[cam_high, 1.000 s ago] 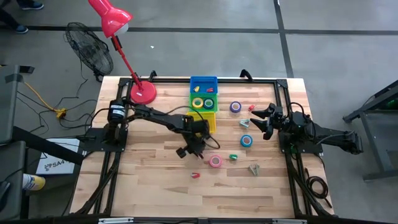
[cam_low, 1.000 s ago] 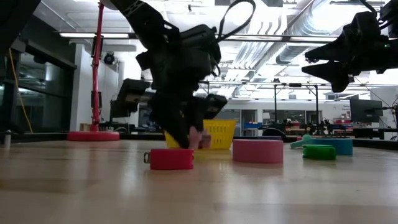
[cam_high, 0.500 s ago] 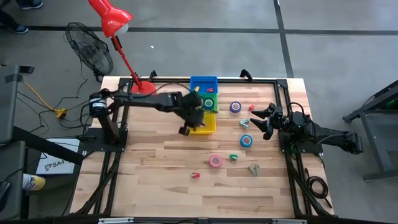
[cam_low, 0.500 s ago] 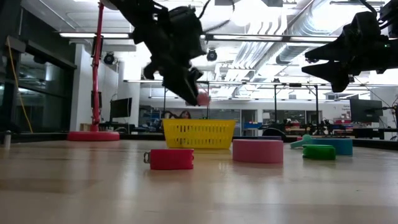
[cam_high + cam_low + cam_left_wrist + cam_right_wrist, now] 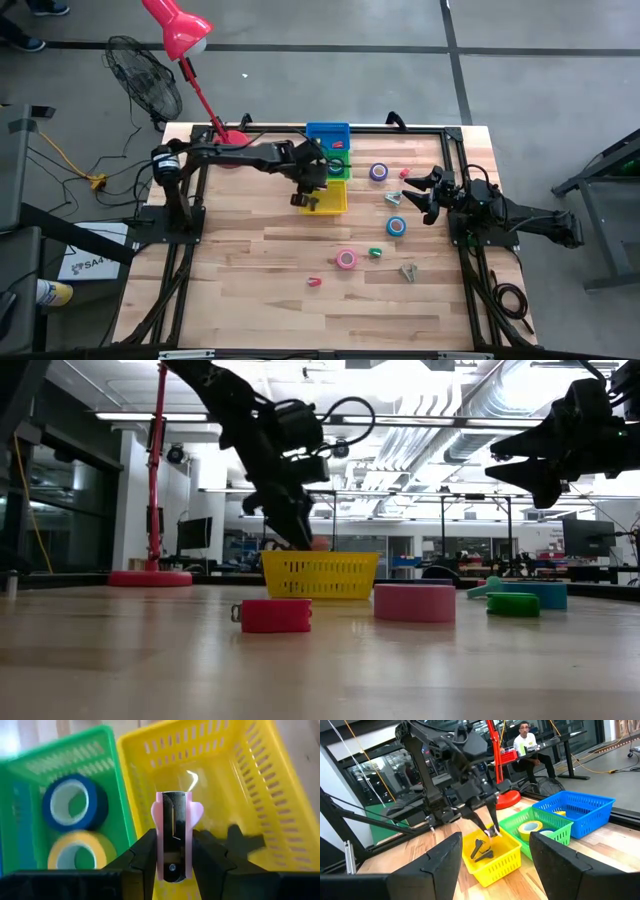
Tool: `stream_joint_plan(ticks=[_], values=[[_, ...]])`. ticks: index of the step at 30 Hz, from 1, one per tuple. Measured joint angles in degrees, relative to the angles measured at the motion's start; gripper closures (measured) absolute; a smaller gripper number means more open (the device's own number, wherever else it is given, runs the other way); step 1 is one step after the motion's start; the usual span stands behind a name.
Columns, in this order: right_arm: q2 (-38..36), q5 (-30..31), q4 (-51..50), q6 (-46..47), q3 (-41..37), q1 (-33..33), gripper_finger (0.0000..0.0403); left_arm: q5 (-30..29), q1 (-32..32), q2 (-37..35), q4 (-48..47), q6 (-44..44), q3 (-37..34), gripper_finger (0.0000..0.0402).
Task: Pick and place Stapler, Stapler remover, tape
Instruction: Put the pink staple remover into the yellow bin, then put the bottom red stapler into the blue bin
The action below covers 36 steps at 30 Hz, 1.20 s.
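On the wooden counter, three small baskets stand in a row near the far edge: blue, green and yellow. The left arm reaches over the yellow basket, its pincer pointing down into it and clamped on a small pink staple remover. The remover stands with its long axis in line with the fingers, held by its two flat sides. Directly beneath it lies the basket's floor, where a dark piece already rests off to one side. So the drop runs straight down, and the pincer looks well inside the basket's walls.

In the green basket next door sit a blue tape roll and a yellow one. On the open counter, well apart from the left pincer, lie a pink roll, a blue roll and a purple roll. The last two are nearer the right arm, which waits at the right edge with its pincer spread wide and empty, close to a small red piece.
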Motion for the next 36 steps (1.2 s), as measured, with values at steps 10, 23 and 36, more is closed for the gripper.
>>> stream_joint_plan(ticks=[10,23,36], values=[[0.4,-0.1,-0.1,0.0,0.0,0.0,0.0180,-0.4,-0.5,0.8,1.4,3.1,0.1,0.0301],[0.4,-0.2,-0.1,0.0,0.0,0.0,0.0181,0.7,-0.9,0.8,2.3,4.5,0.1,0.0289],[0.4,-0.1,-0.1,0.0,0.0,0.0,0.0180,-0.4,-1.2,0.8,3.3,5.2,0.1,0.0155]])
